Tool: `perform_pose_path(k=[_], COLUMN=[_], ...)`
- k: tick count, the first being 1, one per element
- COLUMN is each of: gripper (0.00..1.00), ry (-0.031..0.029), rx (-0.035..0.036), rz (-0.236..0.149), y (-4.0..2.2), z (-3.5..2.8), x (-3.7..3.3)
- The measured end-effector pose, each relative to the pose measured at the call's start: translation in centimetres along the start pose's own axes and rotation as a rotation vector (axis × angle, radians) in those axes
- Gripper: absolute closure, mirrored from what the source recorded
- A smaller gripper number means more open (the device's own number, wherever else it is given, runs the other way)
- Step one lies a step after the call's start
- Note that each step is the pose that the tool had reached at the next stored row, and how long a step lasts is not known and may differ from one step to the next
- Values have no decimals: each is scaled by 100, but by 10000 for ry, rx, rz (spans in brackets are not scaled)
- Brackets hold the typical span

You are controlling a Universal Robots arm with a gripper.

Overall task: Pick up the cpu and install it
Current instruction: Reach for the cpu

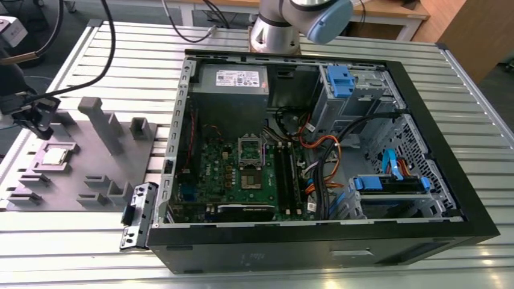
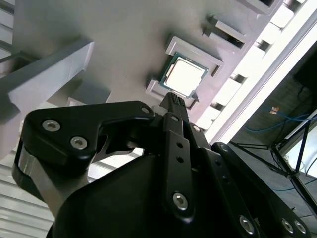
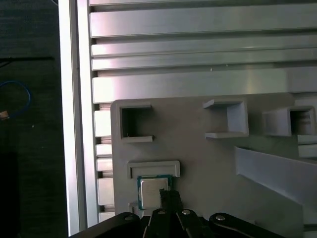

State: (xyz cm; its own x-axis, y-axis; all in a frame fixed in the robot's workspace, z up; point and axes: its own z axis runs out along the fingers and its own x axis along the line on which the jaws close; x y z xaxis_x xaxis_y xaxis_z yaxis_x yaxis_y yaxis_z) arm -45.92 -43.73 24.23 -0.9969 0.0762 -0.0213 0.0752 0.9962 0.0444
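cpu (image 1: pixel 54 156) is seen lying in its nest on the grey fixture tray (image 1: pixel 96 162) on the worktop (image 1: pixel 72 241), not yet picked up. the end effector (image 1: pixel 37 123) is poised just above it with nothing held; it is fully shut. installation in the computer case (image 1: pixel 321 244) is left undone.

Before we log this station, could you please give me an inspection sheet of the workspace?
Surface: slatted metal table, holding a grey tray and an open PC case.
Job's things: cpu flat in its tray nest; socket on the board in the case.
Clutter: metal bracket at the case's corner.
Grippers: pincer hovers close over the cpu.
Cables: orange and black leads inside the case; black cable across the table.
Surroundings: wooden furniture beyond the table.
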Motion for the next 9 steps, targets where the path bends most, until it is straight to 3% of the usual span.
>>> perform_pose_path(k=[9], gripper=[89], ry=[128], rx=[9], rz=[6], y=[-54], z=[125], x=[15])
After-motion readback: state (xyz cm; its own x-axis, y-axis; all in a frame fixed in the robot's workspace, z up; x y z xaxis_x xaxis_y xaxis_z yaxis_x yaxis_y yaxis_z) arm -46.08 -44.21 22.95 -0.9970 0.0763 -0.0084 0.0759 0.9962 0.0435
